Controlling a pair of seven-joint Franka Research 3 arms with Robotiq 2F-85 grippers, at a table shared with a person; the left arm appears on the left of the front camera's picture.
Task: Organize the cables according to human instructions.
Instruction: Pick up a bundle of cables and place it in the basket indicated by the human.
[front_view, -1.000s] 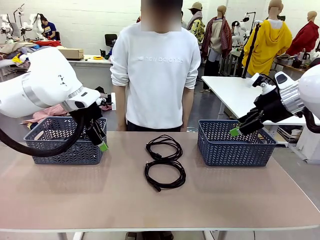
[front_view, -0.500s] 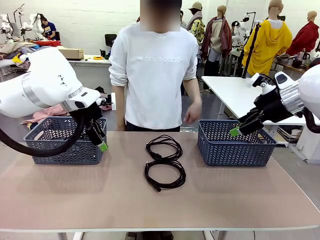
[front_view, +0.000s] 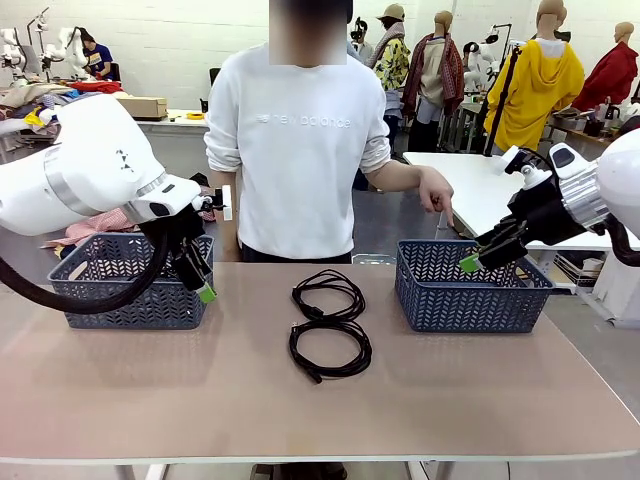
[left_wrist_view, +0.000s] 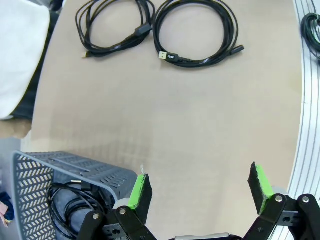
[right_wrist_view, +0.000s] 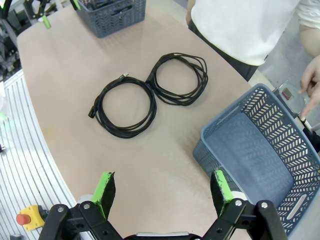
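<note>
Two black cables lie coiled side by side mid-table, the far cable (front_view: 325, 274) toward the person and the near cable (front_view: 293, 350) toward me. The left wrist view shows them as the far cable (left_wrist_view: 110, 48) and the near cable (left_wrist_view: 197, 62); in the right wrist view they are the near cable (right_wrist_view: 122, 134) and the far cable (right_wrist_view: 175, 101). Another cable (left_wrist_view: 82, 192) lies inside the left basket (left_wrist_view: 35, 170). My left gripper (front_view: 200, 280) hangs open in front of that basket. My right gripper (front_view: 475, 258) hovers open in front of the right basket (front_view: 470, 300), whose inside (right_wrist_view: 260, 150) is bare.
The person stands at the far edge, with one hand (front_view: 436, 190) held out above the right basket's far side. The left basket (front_view: 130, 295) sits at the table's left. A white table (front_view: 470, 175) stands behind on the right.
The person's hand has risen from the side and moved out over the right basket. Both arms and the cables have stayed still.
</note>
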